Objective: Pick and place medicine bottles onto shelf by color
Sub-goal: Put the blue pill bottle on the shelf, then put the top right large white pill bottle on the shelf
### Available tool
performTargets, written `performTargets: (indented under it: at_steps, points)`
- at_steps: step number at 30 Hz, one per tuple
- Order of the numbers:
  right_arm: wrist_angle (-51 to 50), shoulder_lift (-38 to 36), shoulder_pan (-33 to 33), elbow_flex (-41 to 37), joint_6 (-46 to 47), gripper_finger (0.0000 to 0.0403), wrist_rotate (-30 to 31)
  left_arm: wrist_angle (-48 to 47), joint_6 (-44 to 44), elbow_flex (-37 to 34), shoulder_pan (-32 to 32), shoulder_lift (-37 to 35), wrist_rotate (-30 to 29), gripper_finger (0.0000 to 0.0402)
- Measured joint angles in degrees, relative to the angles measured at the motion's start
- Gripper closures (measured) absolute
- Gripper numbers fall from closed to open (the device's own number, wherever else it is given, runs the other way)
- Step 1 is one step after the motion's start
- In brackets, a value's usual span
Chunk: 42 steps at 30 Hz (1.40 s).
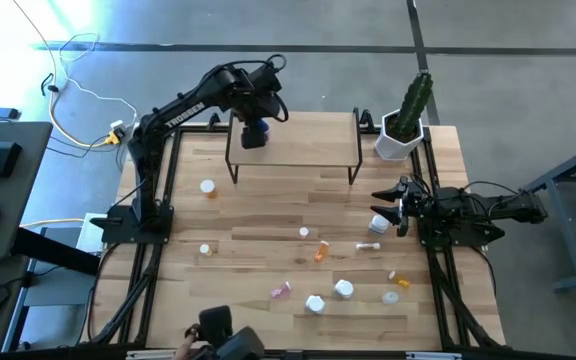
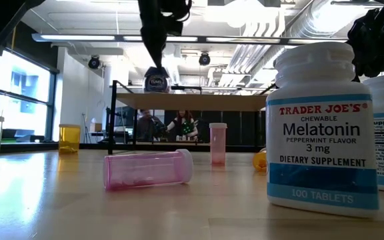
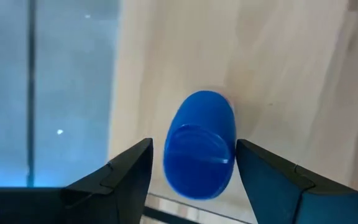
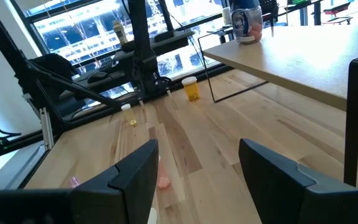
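Observation:
The squat blue-lidded jar (image 3: pixel 199 146) stands upright on the left end of the shelf's wood top (image 1: pixel 293 150); it also shows in the low view (image 2: pixel 155 81). My left gripper (image 3: pixel 194 144) is open above the jar, pointing down, with a finger on either side of the lid and a narrow gap at each. My right gripper (image 1: pixel 400 205) is open and empty at the table's right edge, beside a white bottle (image 1: pixel 379 222). Several other bottles lie or stand on the table in front of the shelf: an orange one (image 1: pixel 321 250), a pink one (image 1: pixel 281 290) and a white one (image 1: pixel 344 289).
A white hexagonal pot with a cactus (image 1: pixel 401 135) stands at the shelf's right end. A white-capped bottle (image 1: pixel 208 187) stands left of the middle of the table. In the low view a pink bottle (image 2: pixel 149 170) lies on its side and a white Melatonin bottle (image 2: pixel 322 127) stands close by.

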Motion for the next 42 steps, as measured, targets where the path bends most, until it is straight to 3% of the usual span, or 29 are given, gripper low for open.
performTargets:
  at_steps: [6,13,23,27,37,42]
  points:
    - [0.00,0.00,0.02,0.00,-0.01,0.0188,-0.02,-0.28,-2.14,5.72,-0.26,0.00,-0.26,0.0181]
    - [0.00,0.00,0.02,0.00,0.00,0.0188,0.00,-1.24,-4.00,10.36,-1.67,-0.99,3.80,0.0187]
    - [0.22,0.00,0.02,-0.01,0.00,0.0188,0.00,-3.34,-5.50,10.19,-2.03,-4.00,23.86,0.0197]
    - [2.57,0.00,0.02,-0.02,0.25,0.0188,0.00,-3.93,-5.50,10.13,-2.73,-3.98,27.84,0.0197]
    - [9.65,0.00,0.00,-0.02,11.75,0.0188,0.74,1.32,-8.07,0.27,-7.86,-4.42,28.75,0.0198]
    - [13.77,-0.02,0.02,-0.02,16.77,0.0188,2.44,8.77,-10.96,-4.79,-10.74,-4.39,35.24,0.0198]
